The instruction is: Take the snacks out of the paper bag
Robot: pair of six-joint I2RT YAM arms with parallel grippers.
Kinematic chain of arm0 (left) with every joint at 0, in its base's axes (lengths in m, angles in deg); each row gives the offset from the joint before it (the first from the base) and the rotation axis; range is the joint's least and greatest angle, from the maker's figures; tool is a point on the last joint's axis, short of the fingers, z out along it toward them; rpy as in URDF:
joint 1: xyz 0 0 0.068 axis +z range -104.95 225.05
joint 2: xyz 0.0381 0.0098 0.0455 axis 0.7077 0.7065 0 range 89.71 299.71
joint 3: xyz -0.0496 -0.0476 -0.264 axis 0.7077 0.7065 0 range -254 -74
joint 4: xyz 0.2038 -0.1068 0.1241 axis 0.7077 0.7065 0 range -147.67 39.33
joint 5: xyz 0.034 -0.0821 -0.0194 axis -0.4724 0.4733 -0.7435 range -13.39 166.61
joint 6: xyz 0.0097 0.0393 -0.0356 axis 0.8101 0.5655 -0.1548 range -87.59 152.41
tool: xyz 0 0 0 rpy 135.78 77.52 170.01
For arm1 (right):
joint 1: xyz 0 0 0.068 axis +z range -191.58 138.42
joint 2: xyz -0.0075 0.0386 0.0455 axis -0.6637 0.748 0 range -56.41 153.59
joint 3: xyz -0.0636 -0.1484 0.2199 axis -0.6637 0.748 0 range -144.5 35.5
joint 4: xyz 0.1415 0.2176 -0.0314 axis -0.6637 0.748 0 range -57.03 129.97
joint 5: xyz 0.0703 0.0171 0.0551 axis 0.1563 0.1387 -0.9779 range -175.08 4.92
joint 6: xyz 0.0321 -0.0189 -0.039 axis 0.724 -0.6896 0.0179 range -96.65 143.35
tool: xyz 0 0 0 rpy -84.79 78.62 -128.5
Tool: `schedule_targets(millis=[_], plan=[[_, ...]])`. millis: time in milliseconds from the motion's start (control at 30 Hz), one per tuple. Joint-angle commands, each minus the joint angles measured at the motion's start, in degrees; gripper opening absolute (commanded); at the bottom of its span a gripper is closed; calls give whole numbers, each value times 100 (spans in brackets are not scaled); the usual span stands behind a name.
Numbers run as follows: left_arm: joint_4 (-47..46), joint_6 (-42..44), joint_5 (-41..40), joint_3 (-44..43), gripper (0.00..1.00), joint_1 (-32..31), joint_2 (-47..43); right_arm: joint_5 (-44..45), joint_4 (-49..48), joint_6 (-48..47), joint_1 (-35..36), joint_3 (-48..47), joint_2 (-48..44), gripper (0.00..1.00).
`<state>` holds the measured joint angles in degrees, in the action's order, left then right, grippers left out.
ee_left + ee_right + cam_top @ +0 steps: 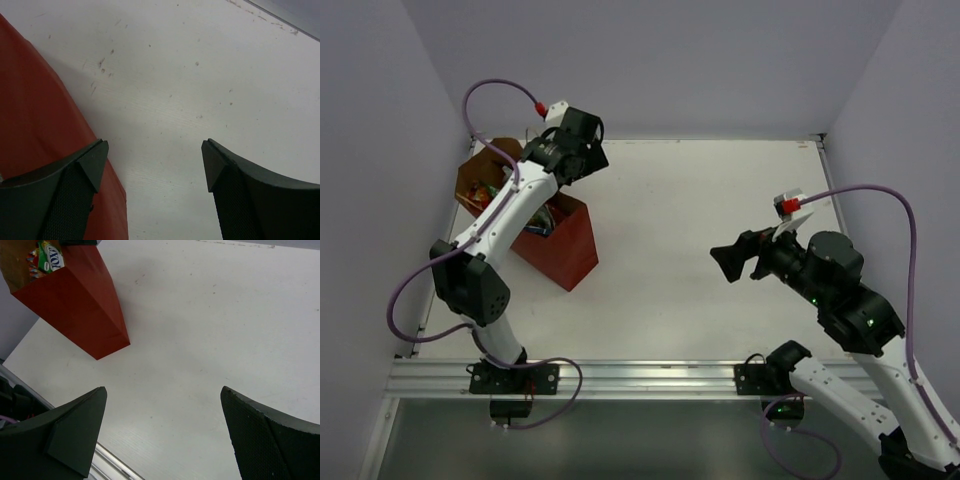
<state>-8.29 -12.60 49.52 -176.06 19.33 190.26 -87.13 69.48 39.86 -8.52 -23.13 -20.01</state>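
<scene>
The reddish-brown paper bag (563, 246) stands at the table's left with its mouth open upward. Snacks (480, 192) show inside as colourful packets, partly hidden by my left arm, which crosses over the bag. In the right wrist view the bag (80, 305) is at the upper left, with a green-white packet (51, 258) in its mouth. My left gripper (588, 158) is open and empty beyond the bag's far right corner. Its wrist view shows the bag's red side (40, 115) beside its left finger. My right gripper (725, 262) is open and empty, well right of the bag, pointing toward it.
An aluminium rail (650, 375) runs along the table's near edge and shows in the right wrist view (107, 460). Pale walls close the left, back and right sides. The white tabletop (700, 200) lies between the bag and my right gripper.
</scene>
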Motion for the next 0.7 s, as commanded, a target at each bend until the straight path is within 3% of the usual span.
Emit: schedule_targets(millis=[0,233,433,667], plan=[[-200,-52,-43,-112,83,-135,-448,117,-74,-148,34,53,25,99],[114,-51,-524,-1263,85,-583,-554,-6,-92,-219,25,-8,174,99],[19,-613,-1131,-281,85,-672,-1266,2,-74,-227,34,53,86,99],[195,-1096,-1588,405,79,-654,-1240,2,-30,-245,34,97,-1,99]])
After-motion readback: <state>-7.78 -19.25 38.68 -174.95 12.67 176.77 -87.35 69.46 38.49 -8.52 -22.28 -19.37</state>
